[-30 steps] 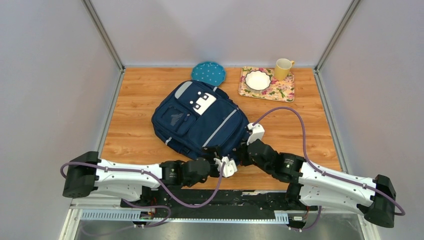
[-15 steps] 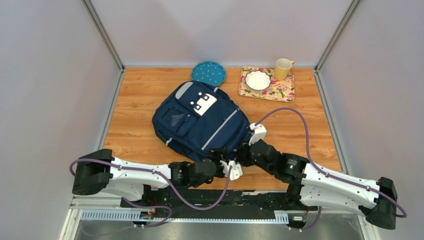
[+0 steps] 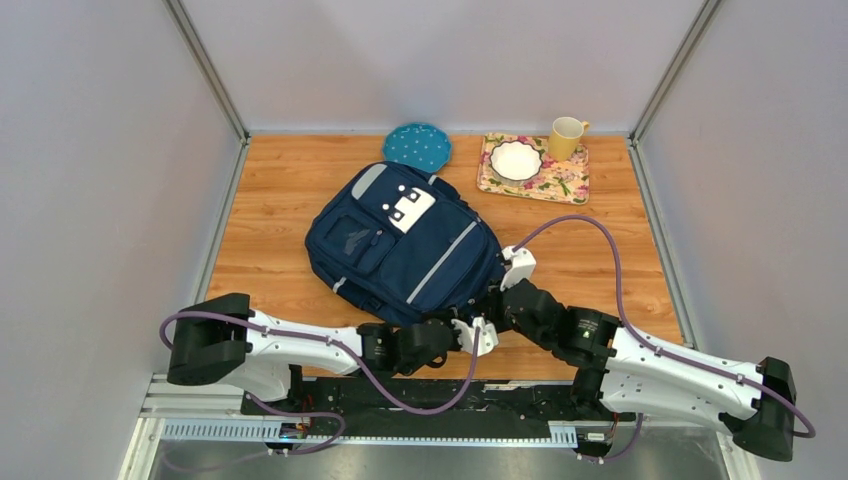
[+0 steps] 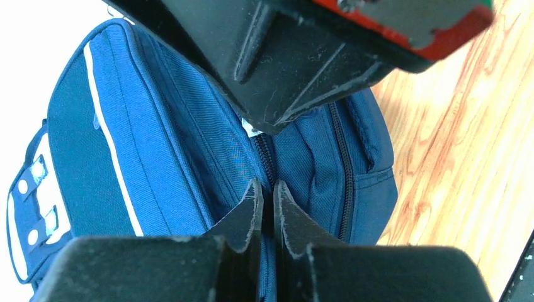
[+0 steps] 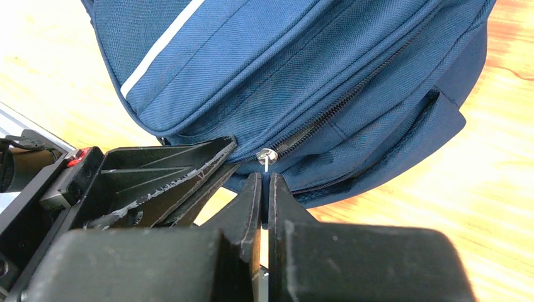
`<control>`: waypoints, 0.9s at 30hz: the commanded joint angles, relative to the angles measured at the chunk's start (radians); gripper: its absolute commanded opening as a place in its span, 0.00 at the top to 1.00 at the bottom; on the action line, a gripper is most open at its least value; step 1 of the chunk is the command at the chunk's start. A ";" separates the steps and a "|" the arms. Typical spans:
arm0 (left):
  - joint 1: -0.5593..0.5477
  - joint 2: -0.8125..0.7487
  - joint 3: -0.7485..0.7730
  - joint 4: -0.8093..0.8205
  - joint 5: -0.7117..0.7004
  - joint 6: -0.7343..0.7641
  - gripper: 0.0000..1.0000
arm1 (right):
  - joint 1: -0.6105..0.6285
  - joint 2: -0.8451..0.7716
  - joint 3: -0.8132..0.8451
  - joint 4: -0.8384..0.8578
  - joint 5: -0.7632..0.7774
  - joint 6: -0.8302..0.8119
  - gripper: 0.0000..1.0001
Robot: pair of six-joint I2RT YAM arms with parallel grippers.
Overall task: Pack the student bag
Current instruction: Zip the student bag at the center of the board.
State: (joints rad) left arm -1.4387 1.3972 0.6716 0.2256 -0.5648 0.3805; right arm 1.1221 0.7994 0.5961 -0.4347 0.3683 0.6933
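Observation:
The student bag (image 3: 400,245), navy with a white patch and pale stripes, lies flat in the middle of the wooden table. Both grippers meet at its near right edge. My left gripper (image 4: 267,189) has its jaws nearly together, pinching the bag's fabric (image 4: 189,157) beside a zip line. My right gripper (image 5: 264,179) is shut right under the silver zip slider (image 5: 267,155), with the thin pull running down between its tips. In the top view the left gripper (image 3: 452,322) and right gripper (image 3: 487,303) sit almost touching. The bag's zip by the right gripper looks partly open.
A teal dotted plate (image 3: 417,146) lies behind the bag. At the back right a floral tray (image 3: 565,183) carries a white bowl (image 3: 516,159), and a yellow mug (image 3: 566,136) stands at its far corner. Grey walls enclose the table (image 3: 270,200) on three sides.
My left arm has slid right toward the bag's near edge and its jaws have closed from wide open onto the fabric. The right gripper stayed shut and hardly moved.

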 commanded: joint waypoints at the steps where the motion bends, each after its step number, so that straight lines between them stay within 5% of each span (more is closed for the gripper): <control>1: -0.003 -0.029 -0.009 -0.012 -0.032 -0.058 0.96 | 0.004 -0.037 0.044 0.040 0.017 0.005 1.00; 17: -0.003 -0.378 -0.210 -0.181 0.000 -0.265 1.00 | -0.064 0.055 0.047 0.057 0.044 -0.035 1.00; 27: -0.003 -0.791 -0.329 -0.400 0.063 -0.554 1.00 | -0.189 0.073 0.042 0.116 -0.054 -0.077 1.00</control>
State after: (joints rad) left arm -1.4448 0.7269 0.3634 -0.0418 -0.5018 0.0006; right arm 0.9718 0.8761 0.6060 -0.3595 0.2996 0.6640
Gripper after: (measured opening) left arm 0.017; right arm 0.023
